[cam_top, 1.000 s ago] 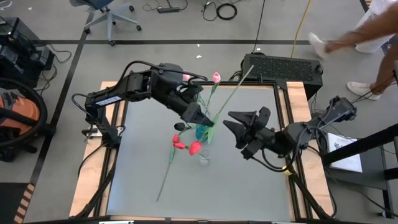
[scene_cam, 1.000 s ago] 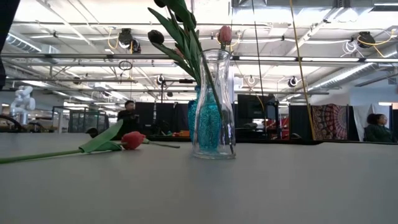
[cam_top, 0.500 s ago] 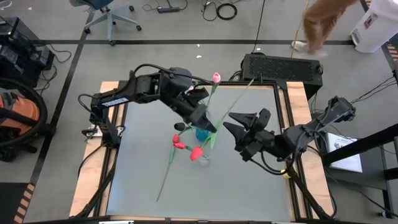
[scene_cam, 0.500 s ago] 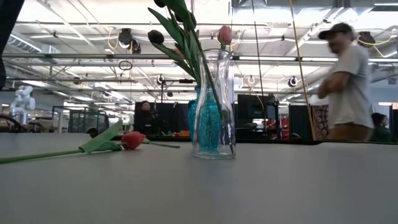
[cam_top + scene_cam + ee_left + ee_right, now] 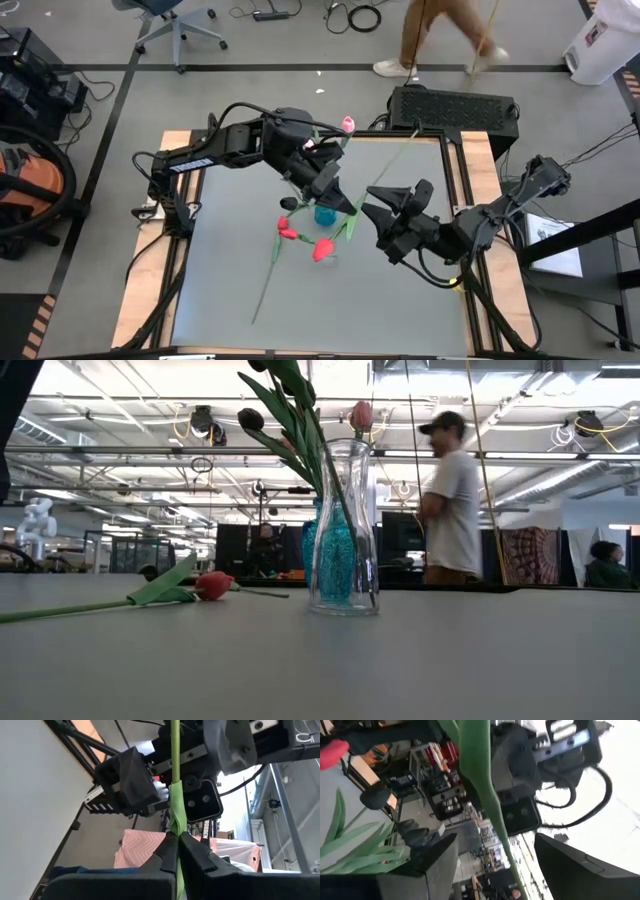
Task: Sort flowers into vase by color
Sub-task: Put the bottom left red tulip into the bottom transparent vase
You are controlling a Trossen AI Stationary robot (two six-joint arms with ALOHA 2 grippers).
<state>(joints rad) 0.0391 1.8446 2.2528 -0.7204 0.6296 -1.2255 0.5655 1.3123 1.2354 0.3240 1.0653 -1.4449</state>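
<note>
- Left hand [image 5: 342,203] is clamped on a green tulip stem [image 5: 175,780], held above the clear vase [image 5: 344,530] mid-surface.
- Right hand [image 5: 375,215] is spread, empty, just beside the stem.
- Step judged: handing flower from left hand to right; next, right hand must close on the stem and left let go.
- Red tulips [image 5: 290,232] lie unsorted on the surface [image 5: 400,300].

Tall stem [image 5: 290,400] cut off by low view's top edge.

we see two matte black jointed arms on the high view. the left arm [image 5: 215,150] carries a white-lettered label strip and looping black cables; the right arm [image 5: 500,210] trails black cables too. both end in wedge-shaped dark fingers [image 5: 197,857].
</note>
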